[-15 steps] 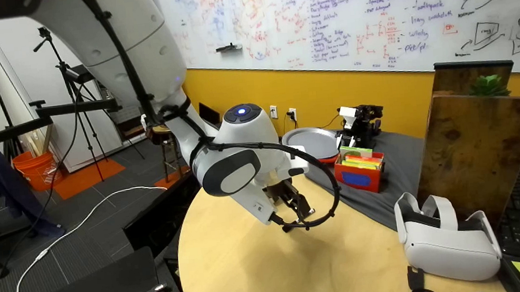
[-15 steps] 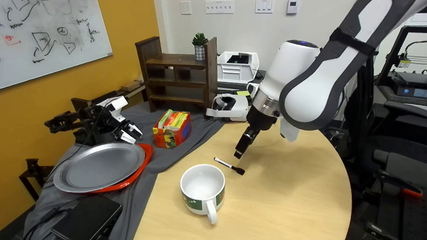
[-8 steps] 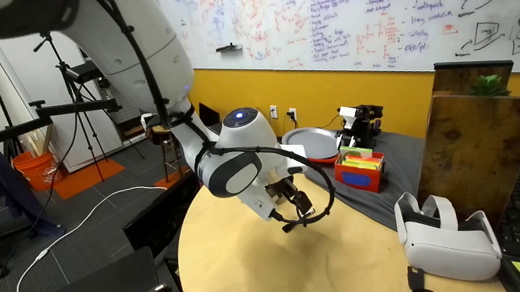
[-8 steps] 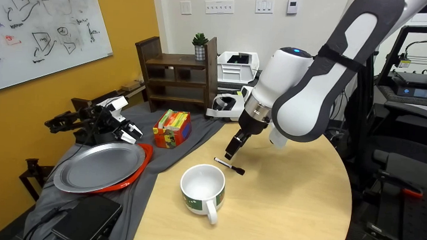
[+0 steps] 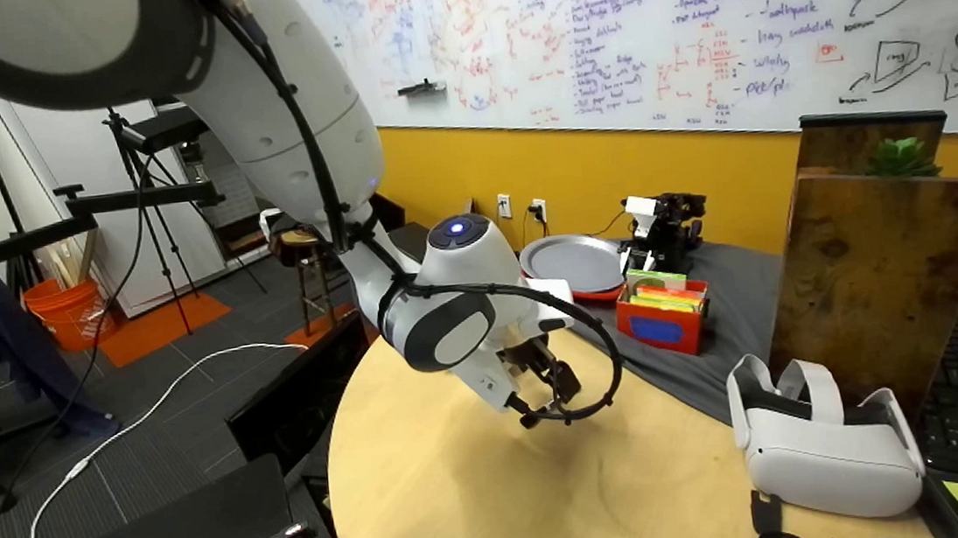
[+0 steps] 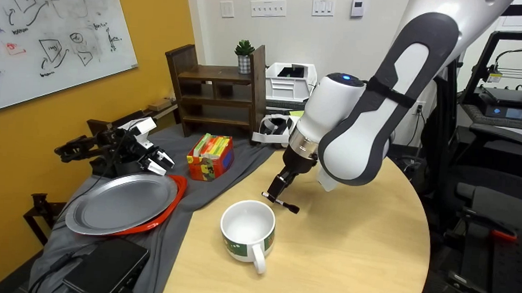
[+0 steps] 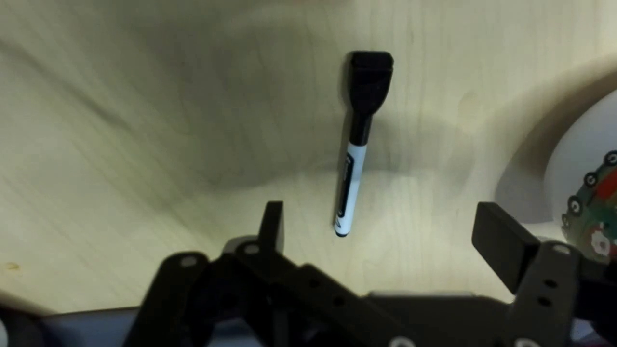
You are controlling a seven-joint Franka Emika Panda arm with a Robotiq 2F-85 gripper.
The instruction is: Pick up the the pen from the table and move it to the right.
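The pen (image 6: 290, 207) lies on the light round table (image 6: 340, 260), with a white barrel and a black cap. In the wrist view the pen (image 7: 355, 159) lies nearly upright in the picture, cap away from my gripper (image 7: 379, 212). The jaws stand wide apart with nothing between them. The pen's white end reaches between the fingertips' lines, nearer the left finger (image 7: 274, 224). In an exterior view my gripper (image 6: 271, 196) is low over the barrel and hides part of it; I cannot tell the exact height. In an exterior view the arm and cable mostly hide the pen.
A white mug (image 6: 247, 229) stands close to the pen; it also shows at the right of the wrist view (image 7: 573, 164). A red box of cards (image 6: 210, 157), a grey round tray (image 6: 121, 206) and a headset (image 5: 826, 446) are around the table's edge.
My gripper has moved down and across to the pen's barrel, leftward in an exterior view. The pen and mug have not moved.
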